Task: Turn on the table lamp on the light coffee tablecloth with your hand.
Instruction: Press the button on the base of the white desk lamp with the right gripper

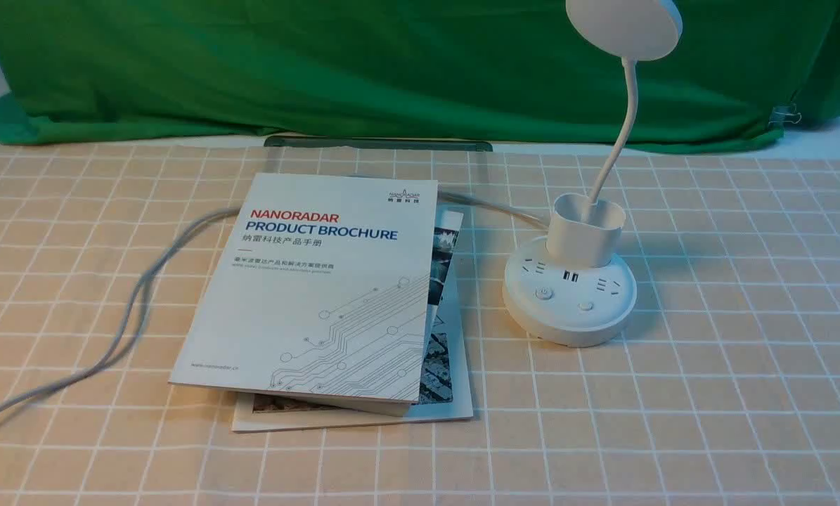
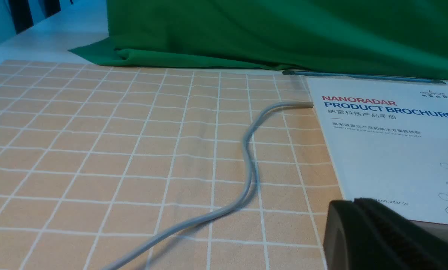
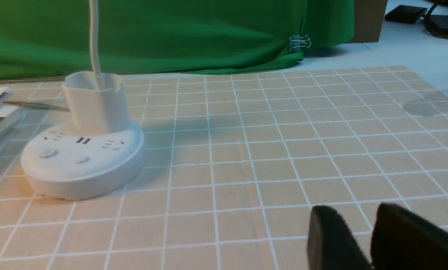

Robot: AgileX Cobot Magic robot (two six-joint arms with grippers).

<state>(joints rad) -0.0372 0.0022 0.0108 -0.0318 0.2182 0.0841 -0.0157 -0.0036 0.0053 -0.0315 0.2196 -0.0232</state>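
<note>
The white table lamp (image 1: 569, 295) stands on the light coffee tablecloth (image 1: 708, 393), right of centre. Its disc head (image 1: 623, 24) is at the top edge, on a thin neck rising from the cup holder (image 1: 586, 232). Two round buttons (image 1: 545, 293) sit on the front of the base. In the right wrist view the lamp (image 3: 83, 161) is well off to one side of my right gripper (image 3: 357, 212), whose fingers stand slightly apart and empty above the cloth. My left gripper (image 2: 353, 202) is shut and empty, near the brochure's corner.
A white "NANORADAR" brochure (image 1: 321, 288) lies on another booklet (image 1: 455, 393) left of the lamp. A grey cable (image 1: 138, 295) runs from under them off the left edge. Green cloth (image 1: 391, 63) hangs along the back, with a binder clip (image 1: 785, 116) at its right.
</note>
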